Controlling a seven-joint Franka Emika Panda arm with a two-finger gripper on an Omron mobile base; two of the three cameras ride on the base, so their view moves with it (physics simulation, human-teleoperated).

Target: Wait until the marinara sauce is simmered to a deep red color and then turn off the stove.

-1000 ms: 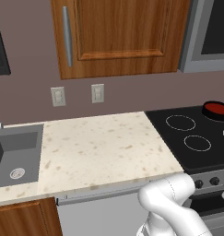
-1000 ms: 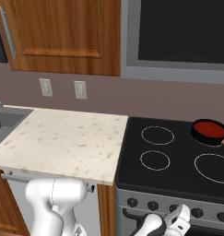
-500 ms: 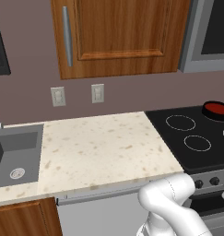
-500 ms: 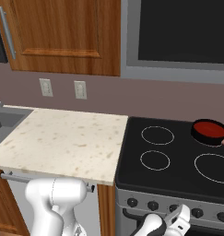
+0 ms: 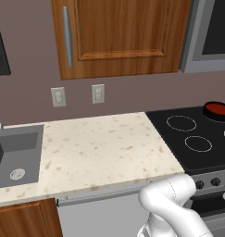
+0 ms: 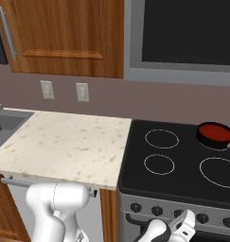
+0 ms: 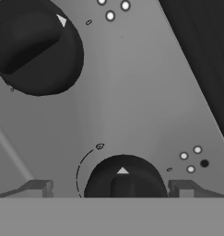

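Note:
The marinara sauce (image 5: 217,108) (image 6: 215,130) is a deep red disc in a small black pan on the stove's back right burner. The stove (image 5: 202,129) (image 6: 184,159) has a black glass top and a steel-grey front with a row of dark knobs. My gripper (image 6: 186,224) (image 7: 112,189) is low against that front panel, open. In the hand view its two fingertips (image 7: 38,188) flank a dark round knob (image 7: 124,177) without touching it. The knob's white pointer faces the top of that view. A second knob (image 7: 36,46) sits at the upper left there.
A speckled stone counter (image 5: 102,150) (image 6: 64,144) lies left of the stove, with a grey sink (image 5: 12,157) at its far left. A wooden cabinet (image 5: 118,34) and a microwave (image 6: 182,40) hang above. Two wall outlets (image 5: 98,93) are on the backsplash.

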